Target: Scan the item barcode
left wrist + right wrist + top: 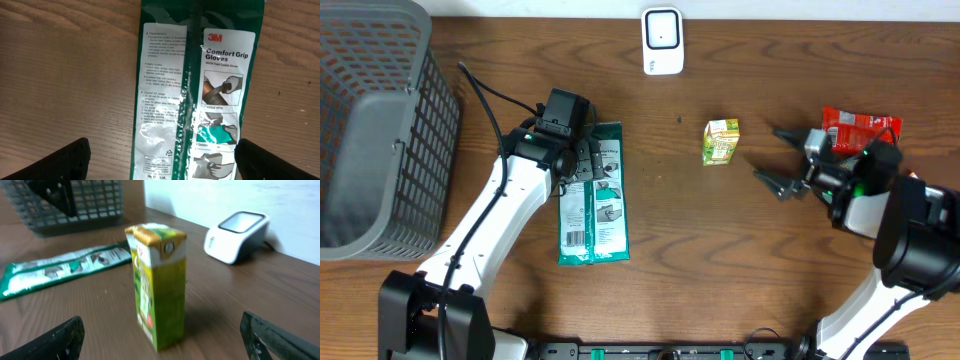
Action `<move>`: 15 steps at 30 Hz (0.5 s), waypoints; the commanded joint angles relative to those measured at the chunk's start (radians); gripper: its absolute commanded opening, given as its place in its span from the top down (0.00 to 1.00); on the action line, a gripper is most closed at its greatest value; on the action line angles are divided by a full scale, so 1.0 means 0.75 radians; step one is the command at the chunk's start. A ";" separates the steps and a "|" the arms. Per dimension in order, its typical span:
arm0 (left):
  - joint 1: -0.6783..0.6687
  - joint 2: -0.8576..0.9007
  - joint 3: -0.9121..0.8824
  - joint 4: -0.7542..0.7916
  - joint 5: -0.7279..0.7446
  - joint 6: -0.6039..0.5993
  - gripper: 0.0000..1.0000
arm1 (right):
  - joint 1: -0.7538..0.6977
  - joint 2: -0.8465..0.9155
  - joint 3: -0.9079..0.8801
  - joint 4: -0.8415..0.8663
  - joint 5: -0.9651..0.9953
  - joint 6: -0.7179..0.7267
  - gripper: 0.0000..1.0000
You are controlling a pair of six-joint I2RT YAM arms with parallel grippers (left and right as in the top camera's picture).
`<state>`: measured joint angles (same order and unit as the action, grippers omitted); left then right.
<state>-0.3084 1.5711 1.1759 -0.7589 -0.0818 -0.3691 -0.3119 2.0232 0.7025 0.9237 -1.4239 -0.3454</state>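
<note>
A green juice carton (721, 141) stands upright mid-table, apart from everything. My right gripper (779, 160) is open just right of it and faces it, with nothing between its fingers. In the right wrist view the carton (157, 290) stands ahead of the open gripper (162, 341). A green-and-white glove pack (593, 195) lies flat at centre-left. My left gripper (582, 152) hovers open over its upper end. In the left wrist view the pack (195, 90) lies between the wide-spread fingers (65, 161). The white barcode scanner (662, 40) sits at the back edge.
A grey mesh basket (380, 120) fills the far left. A red packet (855, 128) lies behind my right arm at the far right. The right wrist view also shows the scanner (237, 235), the glove pack (65, 267) and the basket (75, 202).
</note>
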 commanded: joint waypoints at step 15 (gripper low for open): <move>0.006 0.006 0.008 -0.004 -0.012 -0.003 0.07 | 0.162 0.054 0.134 -0.176 0.166 -0.040 0.01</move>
<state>-0.3084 1.5711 1.1759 -0.7589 -0.0814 -0.3691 -0.2008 2.0548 0.7925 0.7975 -1.3003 -0.3290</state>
